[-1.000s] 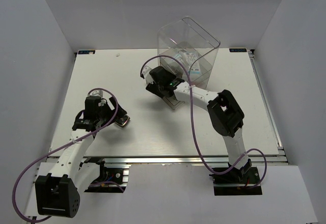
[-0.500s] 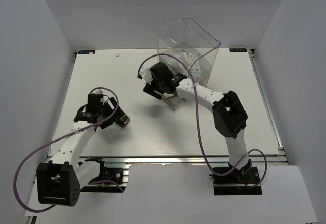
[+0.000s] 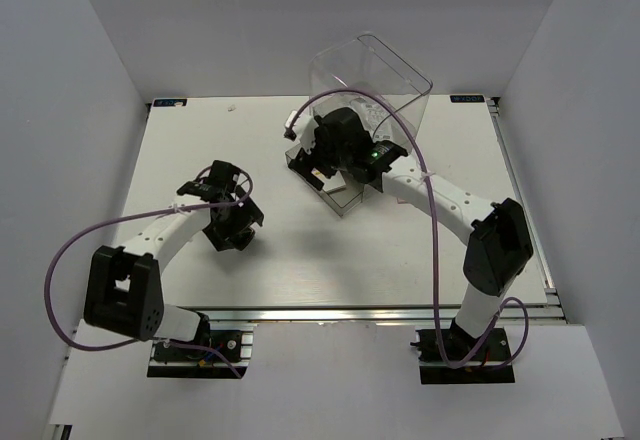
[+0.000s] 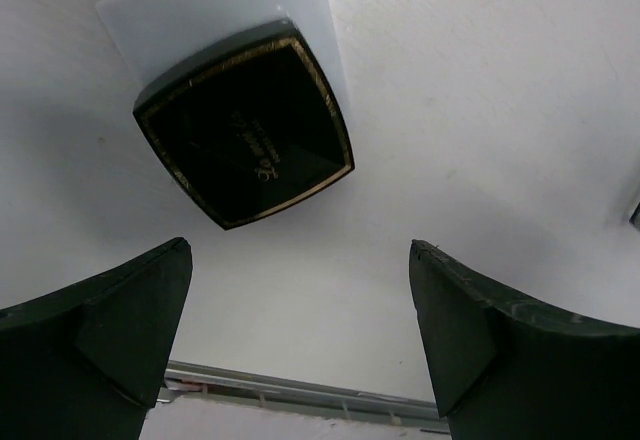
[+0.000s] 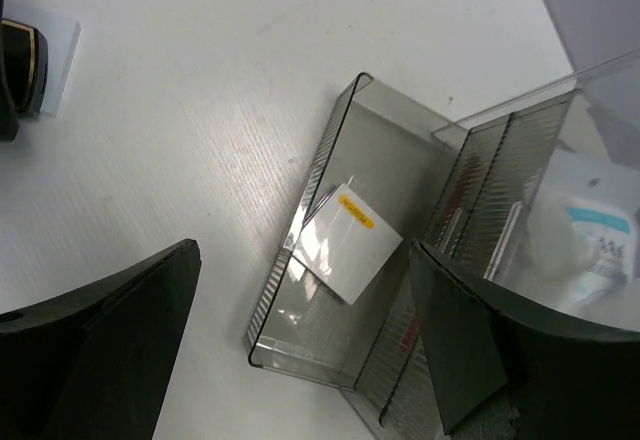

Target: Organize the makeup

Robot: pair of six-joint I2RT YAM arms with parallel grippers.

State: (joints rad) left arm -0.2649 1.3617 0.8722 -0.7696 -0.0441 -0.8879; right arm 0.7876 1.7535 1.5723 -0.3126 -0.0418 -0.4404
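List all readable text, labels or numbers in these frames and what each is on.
Nothing can be read for certain.
Gold script on the black compact lid: too blurred to read.
Print on the yellow label of the white flat box: too small.
Blue print on the white packet inside the clear case: blurred.
Two blue stickers at the far corners of the table: too small.

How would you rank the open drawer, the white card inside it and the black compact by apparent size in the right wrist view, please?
1. open drawer
2. white card
3. black compact, but the left edge cuts it off, so its rank against the card is unsure.
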